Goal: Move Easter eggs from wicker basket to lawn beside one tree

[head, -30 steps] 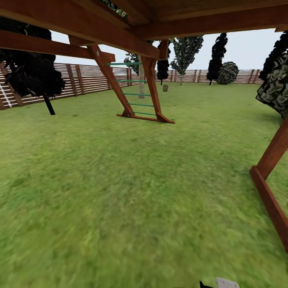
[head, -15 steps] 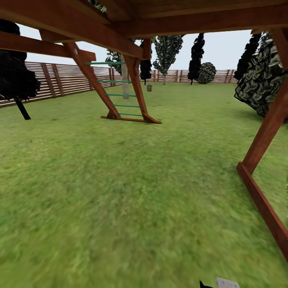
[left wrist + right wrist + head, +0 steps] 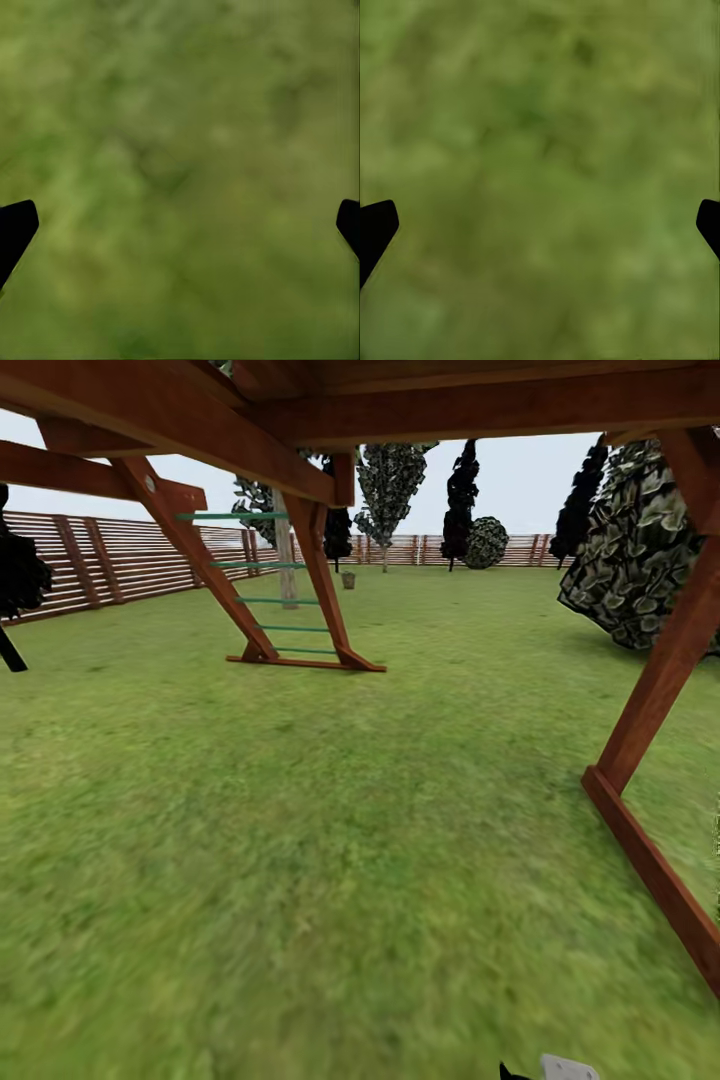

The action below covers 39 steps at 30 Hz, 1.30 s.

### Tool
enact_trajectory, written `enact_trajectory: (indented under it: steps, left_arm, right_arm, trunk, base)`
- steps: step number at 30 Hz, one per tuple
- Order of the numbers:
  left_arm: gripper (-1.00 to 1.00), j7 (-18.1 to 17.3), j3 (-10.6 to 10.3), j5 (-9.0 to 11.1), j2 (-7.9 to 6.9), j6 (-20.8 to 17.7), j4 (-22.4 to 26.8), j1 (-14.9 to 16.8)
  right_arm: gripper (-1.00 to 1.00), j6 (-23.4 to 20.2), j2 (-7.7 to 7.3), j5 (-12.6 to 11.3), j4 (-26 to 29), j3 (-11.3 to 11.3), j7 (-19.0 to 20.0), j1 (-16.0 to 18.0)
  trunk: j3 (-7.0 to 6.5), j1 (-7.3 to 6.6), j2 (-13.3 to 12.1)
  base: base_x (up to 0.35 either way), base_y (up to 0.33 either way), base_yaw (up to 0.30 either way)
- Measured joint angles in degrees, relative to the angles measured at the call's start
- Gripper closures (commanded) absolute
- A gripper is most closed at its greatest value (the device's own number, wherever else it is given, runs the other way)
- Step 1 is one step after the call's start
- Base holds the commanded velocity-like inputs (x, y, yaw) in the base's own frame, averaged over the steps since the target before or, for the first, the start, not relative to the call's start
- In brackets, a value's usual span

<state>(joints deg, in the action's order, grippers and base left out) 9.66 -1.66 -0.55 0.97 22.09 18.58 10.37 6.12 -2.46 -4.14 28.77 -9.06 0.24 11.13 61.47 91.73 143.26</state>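
Green lawn [image 3: 330, 840] stretches ahead in the head view. Far off on the grass stands a small brown bucket-shaped thing, the wicker basket [image 3: 348, 580]; the Easter eggs are too far away to make out. Left of it, behind the ladder, rises a tree [image 3: 287, 560] with a bare pale trunk. My left gripper [image 3: 180, 232] is open over blurred lawn [image 3: 180, 150], nothing between its black fingertips [image 3: 15, 229]. My right gripper [image 3: 540, 232] is open over grass too, fingertips [image 3: 375, 229] wide apart.
I stand under a wooden play structure: beams [image 3: 300, 410] overhead, a slanted ladder frame [image 3: 280, 600] ahead left, a slanted post and ground rail [image 3: 650, 740] at the right. A leafy bush [image 3: 640, 550] is beyond it. A slatted fence [image 3: 130, 555] and dark trees [image 3: 460, 490] line the back.
The whole head view has shifted left, so the camera has turned right; the right post now shows more fully. The distant basket sits nearer the picture's middle.
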Motion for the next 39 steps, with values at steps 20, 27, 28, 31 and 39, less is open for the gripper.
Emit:
enact_trajectory:
  steps: [20,27,28,31,39]
  left_arm:
    - [-1.0,0.0,0.0,0.1,-0.25,2.5,0.0,0.0]
    - [-1.0,0.0,0.2,0.2,-0.2,3.4,0.2,0.0]
    - [-1.0,0.0,0.2,0.2,-0.19,3.4,0.2,0.0]
    - [-1.0,0.0,0.2,0.2,-0.18,3.4,0.3,0.0]
    - [-1.0,0.0,0.1,0.1,-0.16,3.4,0.3,0.0]
  right_arm:
    - [-1.0,4.5,-0.08,0.1,0.0,-0.4,0.0,0.0]
    - [-1.0,5.6,-0.08,0.1,-0.1,-0.4,0.0,0.0]
    - [-1.0,5.6,-0.08,0.1,-0.1,-0.4,0.0,0.0]
    - [-1.0,5.6,-0.08,0.0,-0.1,-0.4,0.0,0.0]
    - [-1.0,5.6,-0.07,0.0,-0.1,-0.4,0.0,0.0]
  trunk:
    - [0.0,0.0,0.0]
    - [0.0,0.0,0.0]
    - [0.0,0.0,0.0]
    - [-0.02,0.0,0.0]
    - [-0.35,-0.01,0.0]
  base:
    - [0.278,0.174,-0.148]
    - [0.286,0.171,0.0]
    - [0.312,0.153,0.0]
    - [0.317,0.147,-0.063]
    - [0.324,0.117,-0.191]
